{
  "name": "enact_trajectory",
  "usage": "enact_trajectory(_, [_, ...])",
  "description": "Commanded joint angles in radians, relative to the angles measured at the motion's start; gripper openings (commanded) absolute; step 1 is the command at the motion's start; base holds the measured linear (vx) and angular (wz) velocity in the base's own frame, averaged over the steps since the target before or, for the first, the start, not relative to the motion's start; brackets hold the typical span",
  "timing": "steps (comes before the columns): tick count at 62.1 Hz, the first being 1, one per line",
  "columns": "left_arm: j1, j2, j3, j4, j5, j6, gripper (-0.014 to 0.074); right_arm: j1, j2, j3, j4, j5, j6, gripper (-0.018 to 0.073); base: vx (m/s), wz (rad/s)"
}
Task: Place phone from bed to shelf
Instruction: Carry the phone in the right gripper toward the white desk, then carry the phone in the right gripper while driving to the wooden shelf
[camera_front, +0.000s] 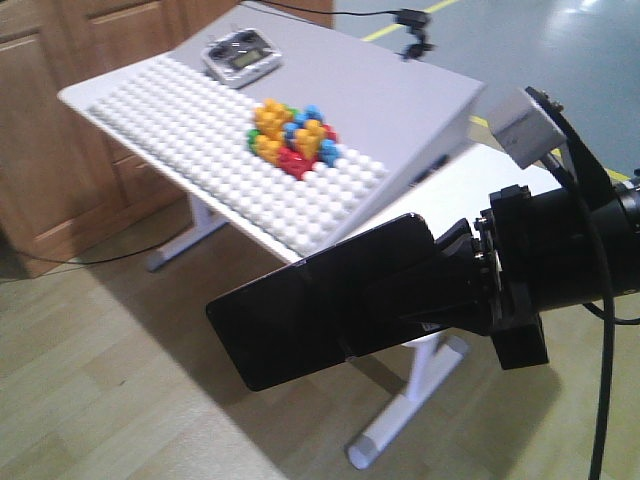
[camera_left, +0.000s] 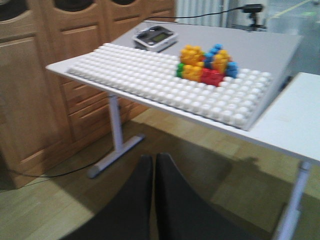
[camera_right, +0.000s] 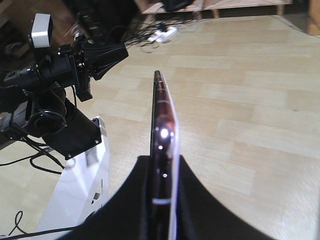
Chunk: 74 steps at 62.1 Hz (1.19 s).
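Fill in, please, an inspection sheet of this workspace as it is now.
Surface: white table carrying a sloped studded board.
Job's things: phone held in the air over the floor; bed not in view, only the bottom of the shelf in view.
Clutter: coloured blocks on the board; small grey device above them.
Grippers: right gripper fingers shut on the phone; left gripper shut, empty.
Cables: black cable behind the board.
Surroundings: wooden cabinet, wood floor.
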Motion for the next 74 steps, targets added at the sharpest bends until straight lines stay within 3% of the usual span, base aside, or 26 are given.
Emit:
enact_trajectory(1, [-0.004,-0.005,0.003,-0.009,-0.074,-0.004,0.0001,-0.002,-0.025,-0.026,0.095,0.069,-0.007,-0.0001,0.19,0.63])
enact_trajectory(74, [-0.004,-0.005,0.003,-0.009,-0.074,-0.004,0.0001,-0.002,-0.025,-0.026,0.095,0.068,-0.007,-0.0001,0.18,0.56])
